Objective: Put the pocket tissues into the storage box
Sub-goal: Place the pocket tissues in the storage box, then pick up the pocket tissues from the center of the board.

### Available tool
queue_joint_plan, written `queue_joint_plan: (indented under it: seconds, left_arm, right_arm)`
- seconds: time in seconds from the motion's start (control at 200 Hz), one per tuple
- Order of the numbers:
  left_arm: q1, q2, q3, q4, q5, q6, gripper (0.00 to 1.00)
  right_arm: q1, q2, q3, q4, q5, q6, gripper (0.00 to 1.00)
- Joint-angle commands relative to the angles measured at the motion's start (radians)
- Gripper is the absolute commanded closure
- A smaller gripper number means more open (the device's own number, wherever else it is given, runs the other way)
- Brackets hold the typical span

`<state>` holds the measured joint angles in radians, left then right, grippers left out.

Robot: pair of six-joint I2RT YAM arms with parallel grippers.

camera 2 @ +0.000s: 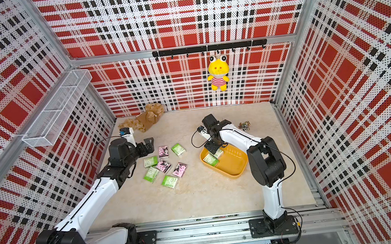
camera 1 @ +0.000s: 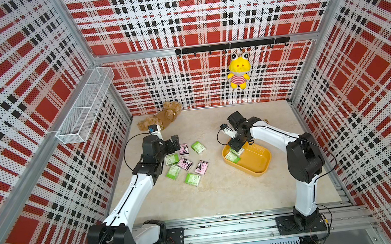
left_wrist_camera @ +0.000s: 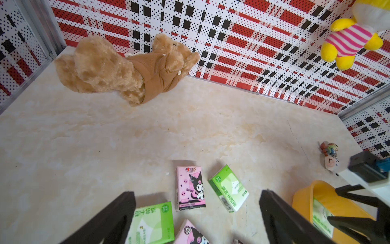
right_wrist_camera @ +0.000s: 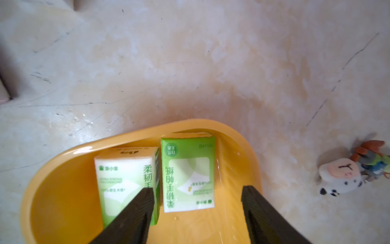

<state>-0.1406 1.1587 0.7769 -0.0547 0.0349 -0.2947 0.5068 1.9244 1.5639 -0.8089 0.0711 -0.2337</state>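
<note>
right claw [right_wrist_camera: 198,189] open over two green packets [right_wrist_camera: 187,173] in the yellow tray [right_wrist_camera: 63,190].
the two lie flat, side by side, at one end of the tray; one sits between the claw's spread fingers, the other partly under one finger, and the claw grips neither. in both top views seven more packets [camera 1: 185,164], green and pink, lie scattered on the table [camera 1: 222,194], apart from the tray. the left claw [left_wrist_camera: 197,192] hovers over them, jaws wide, empty.
</note>
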Motion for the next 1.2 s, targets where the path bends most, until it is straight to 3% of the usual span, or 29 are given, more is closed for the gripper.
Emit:
queue_joint_plan:
  seconds: [0.0, 0.165, 0.376, 0.496, 0.581, 0.686, 0.812, 0.887, 0.992, 1.192]
  left_arm:
    - [0.004, -0.015, 0.036, -0.002, 0.016, -0.014, 0.01]
    - [0.016, -0.012, 0.048, -0.015, 0.062, -0.045, 0.01]
    - [0.029, -0.011, 0.054, -0.017, 0.079, -0.066, 0.01]
    - [0.029, -0.013, 0.055, -0.016, 0.064, -0.065, 0.01]
    - [0.029, -0.016, 0.048, -0.016, 0.062, -0.060, 0.01]
    - [0.029, -0.015, 0.038, -0.013, 0.068, -0.057, 0.01]
    - [0.025, -0.013, 0.037, -0.010, 0.072, -0.055, 0.01]
    - [0.026, -0.019, 0.036, -0.010, 0.068, -0.052, 0.01]
    - [0.032, -0.032, 0.028, -0.010, 0.062, -0.046, 0.01]
    - [0.114, -0.065, 0.000, -0.008, 0.056, -0.114, 0.01]
  right_arm:
    - [0.003, -0.091, 0.045, -0.014, 0.004, 0.023, 0.25]
    - [0.036, -0.164, 0.097, -0.036, 0.033, 0.057, 0.22]
    - [0.164, -0.215, 0.129, -0.029, 0.024, 0.176, 0.17]
    - [0.229, -0.189, 0.163, -0.025, 0.034, 0.379, 0.06]
    - [0.261, -0.177, 0.170, 0.001, -0.034, 0.573, 0.09]
    - [0.361, -0.167, 0.143, 0.075, 0.015, 0.734, 0.08]
    - [0.435, -0.078, 0.196, 0.020, 0.035, 0.913, 0.07]
    - [0.487, -0.029, 0.209, 0.028, 0.024, 0.870, 0.07]
    - [0.561, 0.049, 0.263, -0.018, 0.049, 0.709, 0.05]
    - [0.567, 0.099, 0.209, 0.019, -0.041, 0.530, 0.05]
